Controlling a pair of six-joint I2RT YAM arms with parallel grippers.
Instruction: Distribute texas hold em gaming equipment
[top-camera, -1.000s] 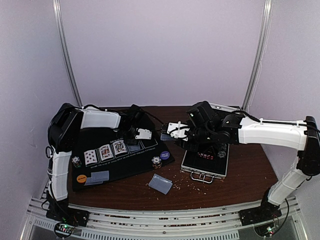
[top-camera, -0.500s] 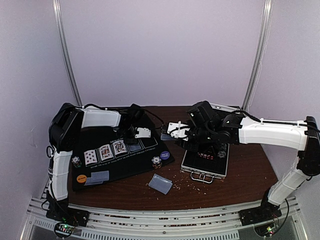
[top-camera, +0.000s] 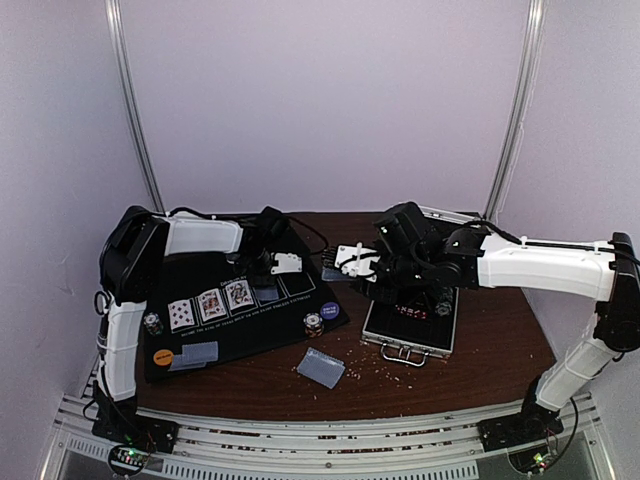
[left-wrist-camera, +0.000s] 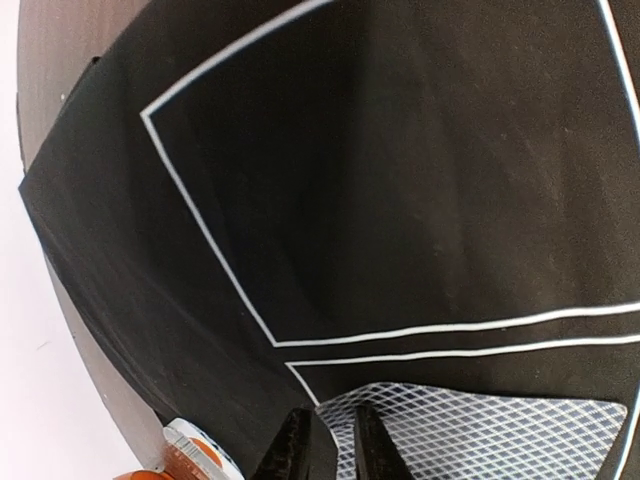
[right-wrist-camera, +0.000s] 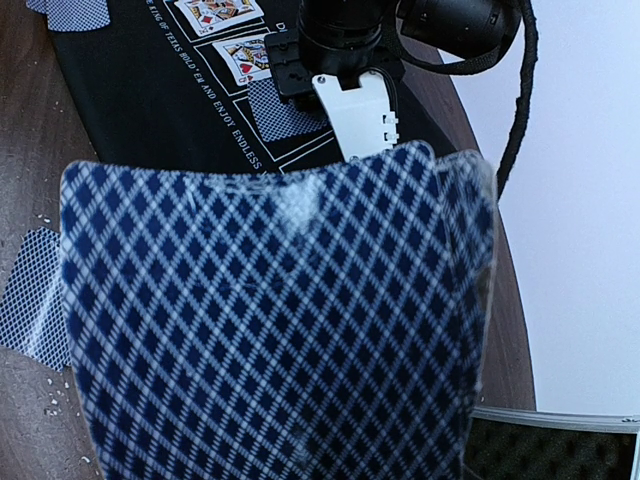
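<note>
My right gripper (top-camera: 350, 260) is shut on a deck of blue-backed cards (top-camera: 330, 272) held above the mat's far right corner. The deck fills the right wrist view (right-wrist-camera: 270, 320) and hides the fingers. My left gripper (top-camera: 286, 264) hovers over the black mat (top-camera: 250, 335). Its fingers (left-wrist-camera: 300, 452) stand a narrow gap apart with nothing between them, just above a face-down card (left-wrist-camera: 480, 430) lying in a marked box. Three face-up cards (top-camera: 211, 303) and that face-down card (top-camera: 267, 293) lie in a row. Chip stacks (top-camera: 152, 322) (top-camera: 314, 323), an orange disc (top-camera: 163, 354) and a purple disc (top-camera: 330, 310) sit on the mat.
The open silver case (top-camera: 412, 322) lies under my right arm. Face-down cards lie on the mat's near left (top-camera: 198, 353) and on the bare table (top-camera: 322, 367). Crumbs are scattered near the case. An orange-and-white bowl (left-wrist-camera: 190, 460) shows beside the mat's far edge.
My left gripper has drawn back a little toward the far side, away from the face-down card. The right arm and deck have not moved.
</note>
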